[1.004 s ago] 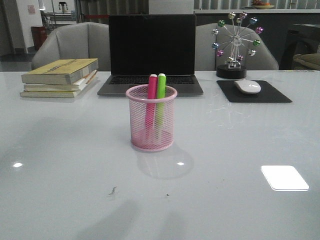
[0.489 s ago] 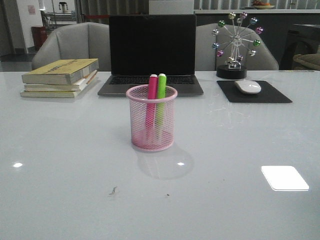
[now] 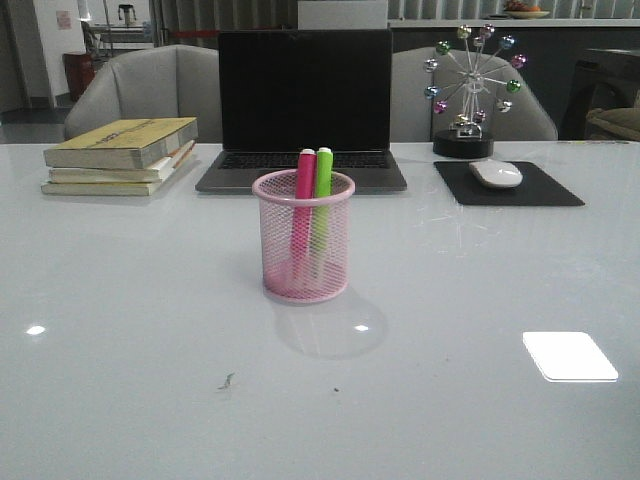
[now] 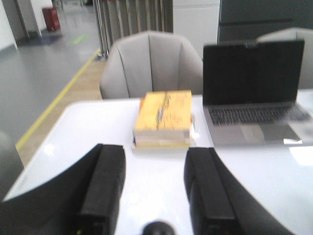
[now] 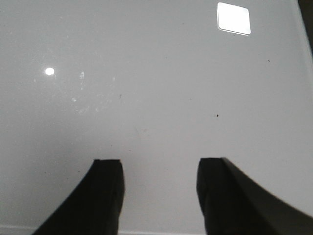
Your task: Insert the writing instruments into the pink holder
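Observation:
The pink holder (image 3: 303,240) stands upright in the middle of the white table. Inside it the pink marker (image 3: 304,180) and the green marker (image 3: 322,178) lean side by side, their tops poking above the rim. Neither gripper shows in the front view. In the left wrist view my left gripper (image 4: 154,161) is open and empty, above the table's left part with the books ahead of it. In the right wrist view my right gripper (image 5: 160,174) is open and empty over bare table. The holder is in neither wrist view.
A stack of yellow books (image 3: 120,155) (image 4: 164,117) lies at the back left. A dark laptop (image 3: 303,105) (image 4: 252,93) stands open behind the holder. A white mouse (image 3: 495,173) on a black pad and a small ferris-wheel ornament (image 3: 468,85) sit at the back right.
The dark shadows on the table's near edge have faded out of the front view. The holder and both markers have not moved.

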Motion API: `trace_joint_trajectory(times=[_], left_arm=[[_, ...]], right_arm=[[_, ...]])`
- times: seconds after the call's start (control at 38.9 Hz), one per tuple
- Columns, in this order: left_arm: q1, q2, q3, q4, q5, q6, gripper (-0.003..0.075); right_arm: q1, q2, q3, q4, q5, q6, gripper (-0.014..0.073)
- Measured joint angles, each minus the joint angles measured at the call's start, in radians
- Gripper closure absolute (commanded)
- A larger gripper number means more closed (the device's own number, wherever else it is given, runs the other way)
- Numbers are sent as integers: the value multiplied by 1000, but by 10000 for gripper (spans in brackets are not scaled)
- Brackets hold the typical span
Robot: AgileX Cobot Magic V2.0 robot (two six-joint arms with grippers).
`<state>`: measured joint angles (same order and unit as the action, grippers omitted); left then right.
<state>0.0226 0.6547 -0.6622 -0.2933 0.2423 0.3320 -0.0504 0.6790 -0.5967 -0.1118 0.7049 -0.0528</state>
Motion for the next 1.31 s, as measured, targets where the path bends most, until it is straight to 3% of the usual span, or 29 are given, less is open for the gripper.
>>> trace_joint_trajectory(times=[0.18, 0.44, 0.85, 1.31], left_arm=[[0, -101, 111, 2, 71, 0, 366], [0, -133, 129, 0, 74, 0, 366], [0, -133, 129, 0, 73, 0, 366], [0, -133, 129, 0, 73, 0, 366]], right_arm=[[0, 0, 0, 8, 0, 0, 138], [0, 0, 0, 63, 0, 0, 145], [0, 0, 0, 100, 0, 0, 547], [0, 0, 0, 100, 0, 0, 543]])
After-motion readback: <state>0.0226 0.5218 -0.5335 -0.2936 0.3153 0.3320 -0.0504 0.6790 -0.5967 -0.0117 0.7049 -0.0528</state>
